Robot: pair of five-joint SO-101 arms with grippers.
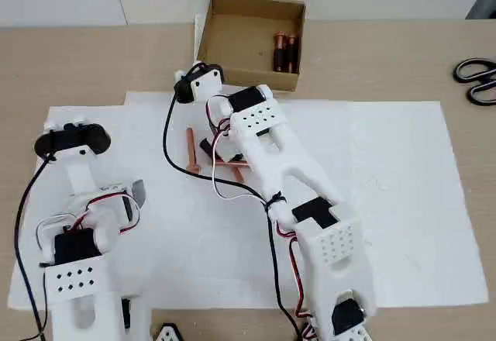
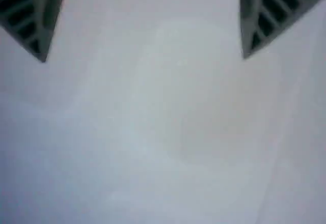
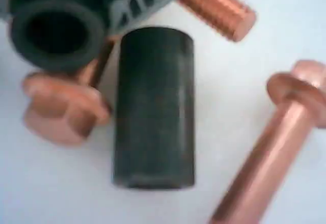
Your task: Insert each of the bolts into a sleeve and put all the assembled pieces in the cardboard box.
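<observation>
Right tool [image 3: 71, 15] clamps one sleeve [image 3: 56, 61] just beside a loose sleeve [image 3: 153, 107] and bolt [image 3: 63, 107]; left tool [image 2: 142, 35] gapes wide.

blocked: right arm [image 1: 271, 147] over bolts [image 1: 191, 151] | open: cardboard box [image 1: 256, 1] top, assembled pieces [image 1: 284, 52] by its right wall

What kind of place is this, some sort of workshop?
Probably a small robotics lab or hobby workbench, not a factory: two small white arms work at a wooden table covered by a white sheet, with loose copper bolts, a cardboard box and scissors nearby.
</observation>
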